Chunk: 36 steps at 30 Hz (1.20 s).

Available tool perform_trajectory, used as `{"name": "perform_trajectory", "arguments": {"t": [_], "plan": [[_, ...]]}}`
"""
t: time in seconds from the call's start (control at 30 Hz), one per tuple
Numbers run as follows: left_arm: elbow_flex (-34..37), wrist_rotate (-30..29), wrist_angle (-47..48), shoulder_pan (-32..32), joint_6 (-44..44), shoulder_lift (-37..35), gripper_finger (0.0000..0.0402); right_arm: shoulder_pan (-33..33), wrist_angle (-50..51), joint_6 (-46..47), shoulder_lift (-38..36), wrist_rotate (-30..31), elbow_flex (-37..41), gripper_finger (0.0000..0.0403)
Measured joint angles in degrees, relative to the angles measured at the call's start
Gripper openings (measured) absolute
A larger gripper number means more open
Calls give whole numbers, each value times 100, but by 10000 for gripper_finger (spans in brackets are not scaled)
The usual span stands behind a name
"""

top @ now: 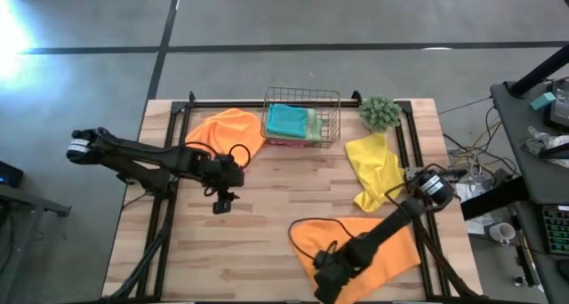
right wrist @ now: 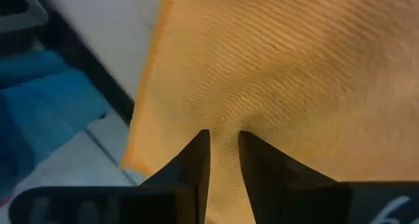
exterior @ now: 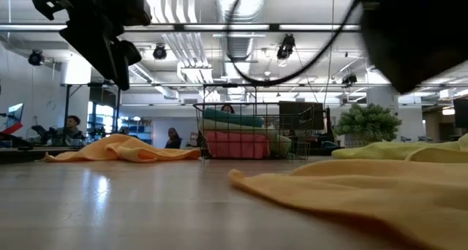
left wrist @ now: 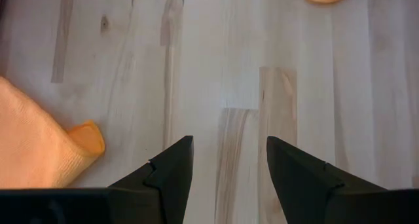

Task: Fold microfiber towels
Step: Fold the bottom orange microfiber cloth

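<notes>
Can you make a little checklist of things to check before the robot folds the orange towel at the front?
1. Right hand on the front orange towel: ok, fingers pinch its cloth near an edge.
2. Left hand free: ok, open above bare table.
3. Towel lies flat: not ok, the low view shows wrinkles.
4. Yellow towel out of the way: cannot tell, it lies close.
5. Basket out of the way: ok, at the table's far edge.

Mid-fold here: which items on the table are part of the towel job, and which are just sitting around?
Part of the job:
- near orange towel, under the right gripper
- far orange towel
- yellow towel
- teal towel, sage green towel and pink towel, stacked in the basket

Just lying about:
- wire basket
- small green plant
</notes>
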<state>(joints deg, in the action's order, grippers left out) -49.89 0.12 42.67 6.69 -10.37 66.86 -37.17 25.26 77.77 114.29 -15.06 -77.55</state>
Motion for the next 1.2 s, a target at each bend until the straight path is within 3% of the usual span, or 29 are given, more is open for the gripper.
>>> {"name": "perform_trajectory", "arguments": {"t": [0.5, 0.73, 0.9, 1.07, 1.2], "plan": [[2, 24, -17, 278, -163, -54, 178, 2134, -243, -3115, 279, 137, -211, 77], [4, 24, -453, 329, -275, -54, 178, 2922, -1696, -3284, 325, 161, -182, 77], [6, 22, -992, 333, -234, -41, 178, 3030, -2012, -3285, 230, 0, -419, 77], [71, 21, -1267, 332, -35, -36, 178, 2778, -1020, -3394, -94, 11, -824, 77], [82, 20, -1297, 333, 68, -9, 178, 2379, -114, -3287, -341, 394, -1020, 77]]}}
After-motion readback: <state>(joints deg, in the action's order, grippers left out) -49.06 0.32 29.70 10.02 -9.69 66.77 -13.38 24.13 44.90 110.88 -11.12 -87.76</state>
